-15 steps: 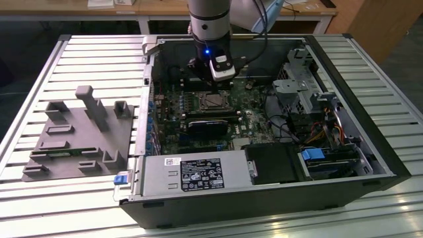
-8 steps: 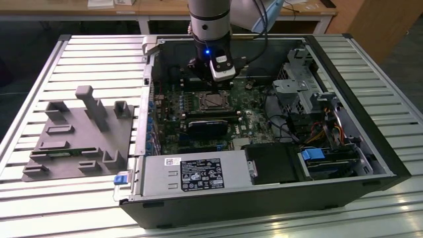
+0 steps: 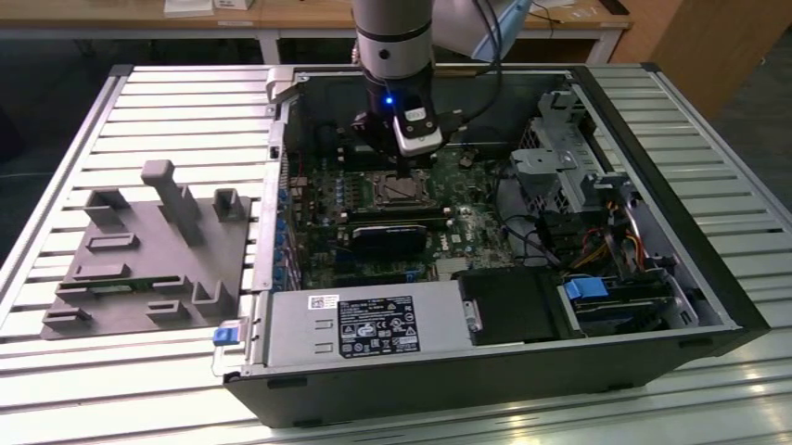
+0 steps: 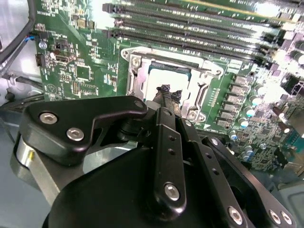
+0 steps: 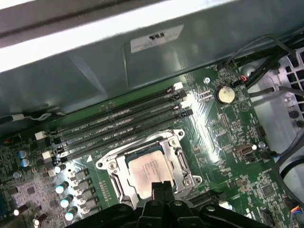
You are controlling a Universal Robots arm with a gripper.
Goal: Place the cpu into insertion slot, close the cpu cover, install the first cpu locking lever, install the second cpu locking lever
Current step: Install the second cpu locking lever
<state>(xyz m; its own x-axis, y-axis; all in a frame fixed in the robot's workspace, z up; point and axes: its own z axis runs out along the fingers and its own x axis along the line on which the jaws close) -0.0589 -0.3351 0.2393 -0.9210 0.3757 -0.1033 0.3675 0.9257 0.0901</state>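
Inside the open computer case [image 3: 495, 371], I'm hovering over the green motherboard [image 5: 223, 142]. My gripper [image 5: 160, 186] hangs just above the insertion slot [image 5: 114, 183], fingers drawn together, gripping nothing that I can see. Down there the cpu [image 5: 148, 172] sits in the slot, the cpu cover [image 5: 178, 159] framing it.

So the cpu [image 5: 147, 171] is sitting flat in the slot [image 5: 110, 165] – pale silvery square top, facing up. The cover [image 5: 176, 156] is down over it, a thin silver frame, and the chip shows through its big square window. The slot sits on the green board just beside the long black memory slots – in the second wrist view the cpu [image 4: 164, 75] looks level inside the frame [image 4: 209, 71].
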